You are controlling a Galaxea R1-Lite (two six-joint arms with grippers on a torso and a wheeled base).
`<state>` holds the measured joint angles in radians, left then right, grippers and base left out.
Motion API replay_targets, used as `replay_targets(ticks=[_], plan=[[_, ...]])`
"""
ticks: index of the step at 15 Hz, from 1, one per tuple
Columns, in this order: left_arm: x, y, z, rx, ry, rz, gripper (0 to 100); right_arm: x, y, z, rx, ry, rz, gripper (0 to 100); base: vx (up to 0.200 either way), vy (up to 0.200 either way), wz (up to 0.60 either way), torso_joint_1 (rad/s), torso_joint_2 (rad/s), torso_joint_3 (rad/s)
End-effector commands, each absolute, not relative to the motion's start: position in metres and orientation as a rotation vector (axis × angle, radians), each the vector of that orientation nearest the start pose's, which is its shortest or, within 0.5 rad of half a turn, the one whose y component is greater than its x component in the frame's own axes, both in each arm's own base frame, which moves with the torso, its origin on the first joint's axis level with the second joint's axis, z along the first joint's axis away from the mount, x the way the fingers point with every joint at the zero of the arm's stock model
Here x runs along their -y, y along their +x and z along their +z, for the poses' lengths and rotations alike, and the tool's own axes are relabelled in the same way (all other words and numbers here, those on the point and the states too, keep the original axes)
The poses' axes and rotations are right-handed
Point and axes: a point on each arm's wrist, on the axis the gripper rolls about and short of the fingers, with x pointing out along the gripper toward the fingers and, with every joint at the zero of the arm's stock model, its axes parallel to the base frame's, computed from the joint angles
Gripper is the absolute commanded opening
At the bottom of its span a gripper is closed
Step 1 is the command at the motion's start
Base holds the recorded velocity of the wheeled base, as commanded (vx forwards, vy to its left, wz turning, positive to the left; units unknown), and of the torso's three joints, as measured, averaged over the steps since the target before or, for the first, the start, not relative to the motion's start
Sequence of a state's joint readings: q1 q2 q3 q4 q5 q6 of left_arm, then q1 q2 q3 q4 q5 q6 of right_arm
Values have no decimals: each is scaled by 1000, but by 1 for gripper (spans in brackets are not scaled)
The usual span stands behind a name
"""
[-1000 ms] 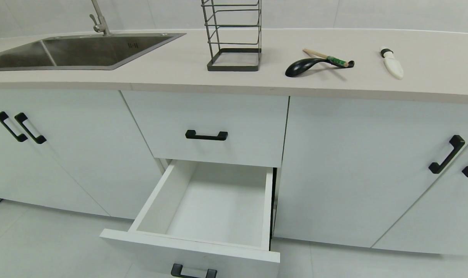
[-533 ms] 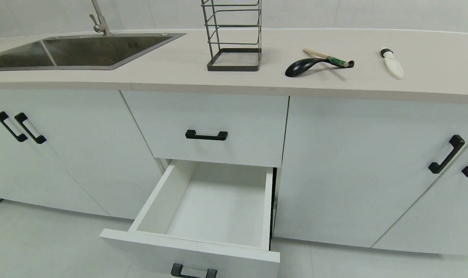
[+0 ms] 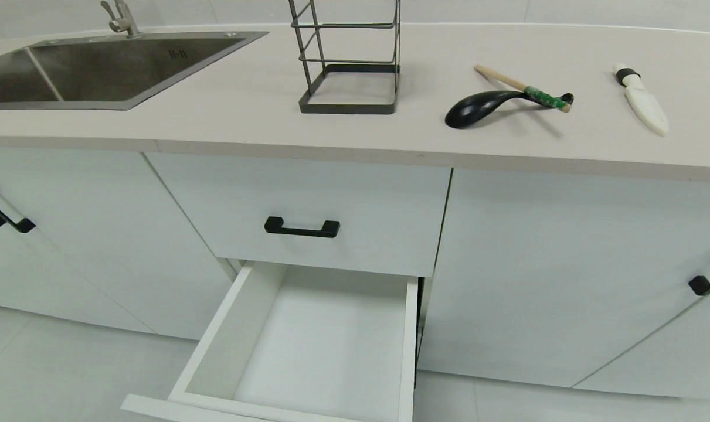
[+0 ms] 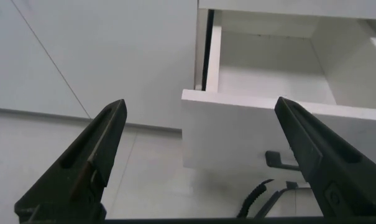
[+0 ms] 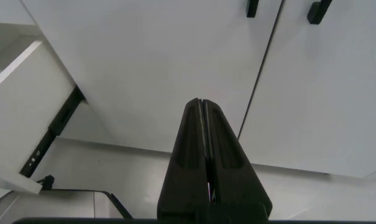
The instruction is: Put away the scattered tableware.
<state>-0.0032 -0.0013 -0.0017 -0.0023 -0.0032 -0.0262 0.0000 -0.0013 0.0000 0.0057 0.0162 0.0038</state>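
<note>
Three pieces lie on the desk [image 3: 214, 117] right of the wire rack [image 3: 349, 58]: black spoon [image 3: 478, 108], chopstick [image 3: 522, 88], white knife [image 3: 642, 108]. None is stored, we judge, and the drawer [image 3: 214, 346] below the rack is open. Our left hand [image 4: 200, 107] gapes empty; our right hand [image 5: 203, 106] is pressed closed, empty.

The rack [image 3: 346, 108] stands on the counter [image 3: 243, 123], about midway between its front and back edges. Left of the rack, the sink [image 3: 126, 70] is set into the counter, with the tap [image 3: 117, 12] at its far edge. Right of the rack lies the spoon [image 3: 478, 108], and a stick [image 3: 516, 88] behind it touches its handle end. Farther right of the rack, apart from both, lies the knife [image 3: 642, 108]. Below the rack, under the counter's edge, is the shut drawer [image 3: 360, 205], and beneath that the open drawer [image 3: 214, 334], pulled forward.
</note>
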Motion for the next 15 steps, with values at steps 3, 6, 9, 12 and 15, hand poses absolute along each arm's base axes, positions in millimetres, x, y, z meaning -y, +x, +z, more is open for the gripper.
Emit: replay_targets(ticks=[3, 6, 9, 12, 15], plan=[[0, -23, 76, 5, -26, -6, 100, 0, -23, 75, -6, 3, 17, 0, 0, 0, 0, 212, -572, -216], [0, -23, 76, 5, -26, -6, 100, 0, -23, 75, -6, 0, 17, 0, 0, 0, 0, 45, -276, -41], [0, -23, 76, 5, -26, -6, 100, 0, -23, 75, -6, 2, 17, 0, 0, 0, 0, 0, 0, 0], [0, -23, 76, 5, -26, -6, 100, 0, -23, 75, -6, -1, 17, 0, 0, 0, 0, 0, 0, 0], [0, -23, 76, 5, -28, -6, 100, 0, -23, 75, -6, -1, 18, 0, 0, 0, 0, 0, 0, 0]])
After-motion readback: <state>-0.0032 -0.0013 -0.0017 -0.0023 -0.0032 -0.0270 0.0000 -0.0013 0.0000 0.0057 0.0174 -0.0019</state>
